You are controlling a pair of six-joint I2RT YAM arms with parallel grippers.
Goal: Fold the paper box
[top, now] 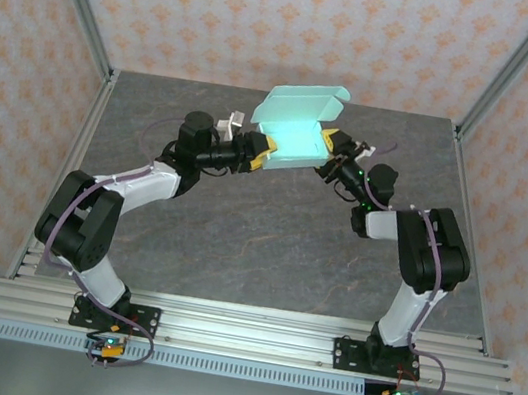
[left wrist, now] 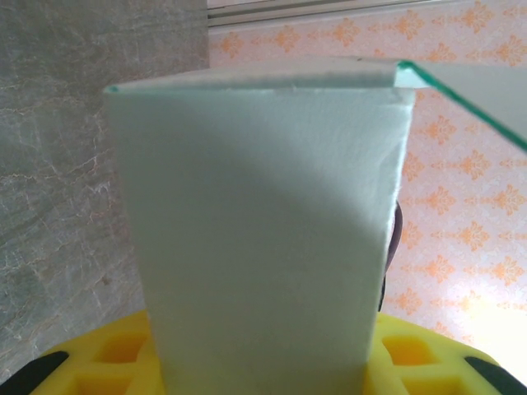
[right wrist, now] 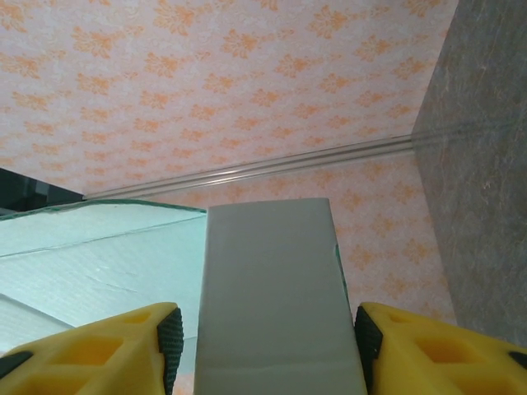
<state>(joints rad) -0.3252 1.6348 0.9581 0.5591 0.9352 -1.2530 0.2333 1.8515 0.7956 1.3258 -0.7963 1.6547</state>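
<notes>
Clamping one end, left hand holds the pale mint-green card box above the worktop; right hand is open around the other end.

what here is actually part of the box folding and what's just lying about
In the job: paper box, held in the air; left tool, gripping one side of it, and right tool, open around the other side.
Just there: grey table; patterned walls; metal frame rails.

I see no words, numbers or signs that I can read. My paper box is plain mint green, with nothing printed on it.
</notes>
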